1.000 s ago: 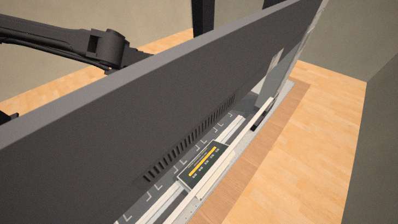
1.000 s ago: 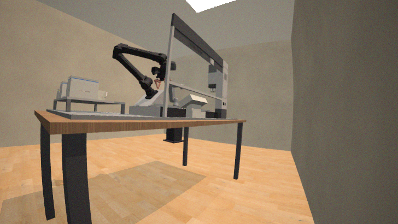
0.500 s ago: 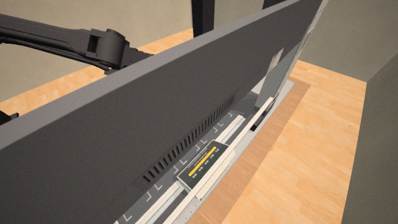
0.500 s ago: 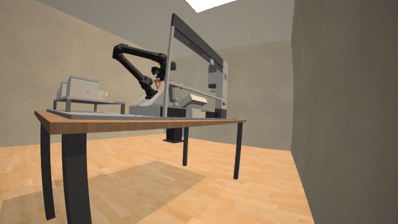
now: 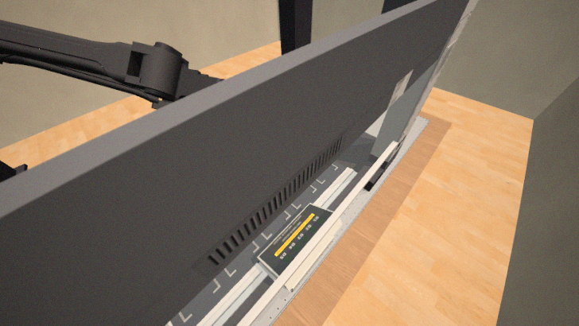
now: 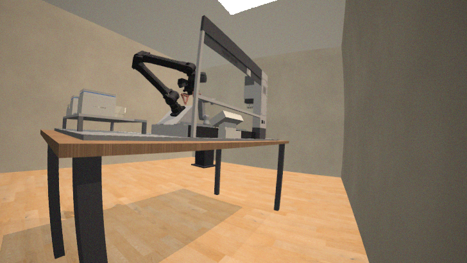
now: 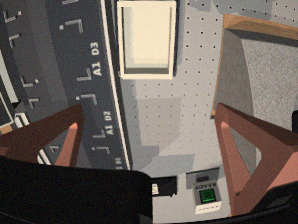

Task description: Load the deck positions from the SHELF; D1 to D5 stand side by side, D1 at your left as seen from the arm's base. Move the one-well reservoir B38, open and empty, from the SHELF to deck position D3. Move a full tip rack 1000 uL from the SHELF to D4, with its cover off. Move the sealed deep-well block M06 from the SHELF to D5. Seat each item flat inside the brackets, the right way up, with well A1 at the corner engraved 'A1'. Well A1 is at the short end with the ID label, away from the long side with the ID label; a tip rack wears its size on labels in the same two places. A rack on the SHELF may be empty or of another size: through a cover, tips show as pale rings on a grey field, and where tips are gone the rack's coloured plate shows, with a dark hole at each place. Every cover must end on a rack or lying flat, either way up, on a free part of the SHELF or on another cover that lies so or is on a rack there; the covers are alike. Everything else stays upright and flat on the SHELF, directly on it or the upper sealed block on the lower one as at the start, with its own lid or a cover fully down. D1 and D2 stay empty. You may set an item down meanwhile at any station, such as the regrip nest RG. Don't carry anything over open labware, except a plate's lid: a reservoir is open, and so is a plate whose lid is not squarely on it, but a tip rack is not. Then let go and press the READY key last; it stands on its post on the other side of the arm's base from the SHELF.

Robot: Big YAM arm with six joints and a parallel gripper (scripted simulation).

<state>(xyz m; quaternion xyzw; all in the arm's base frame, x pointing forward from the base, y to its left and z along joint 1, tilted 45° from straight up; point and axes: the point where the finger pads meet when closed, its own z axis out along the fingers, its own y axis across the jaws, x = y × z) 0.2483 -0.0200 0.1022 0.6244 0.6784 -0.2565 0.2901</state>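
labware on the shelf [image 6: 97, 118] shows only in the exterior view: pale boxes [image 6: 97, 102] stand in a row on top of it, at the counter's left end, too small to tell reservoir, rack and block apart. the shelf is a low grey stand on legs, well apart from the arm.

fingers of the gripper [image 7: 149, 139] stand spread to their full width and have hold of nothing; the reddish prongs frame the wrist view at left and right with bare grey perforated plate [image 7: 160, 123] between them. the gripper hangs high above that plate, pointing down. under it, farther off, lies a cream rectangular tray [image 7: 147, 36] in a dark frame. left of the tray runs the dark deck strip [image 7: 80, 63] with white corner brackets and engraved "a1", "d2", "d3" marks; the positions in view hold nothing. a small grey unit with a green key [image 7: 208, 196] sits near the lower edge.

in the exterior view the black arm [image 6: 153, 70] folds up beside a tall framed gantry [image 6: 228, 45] on the wooden counter [image 6: 130, 147].
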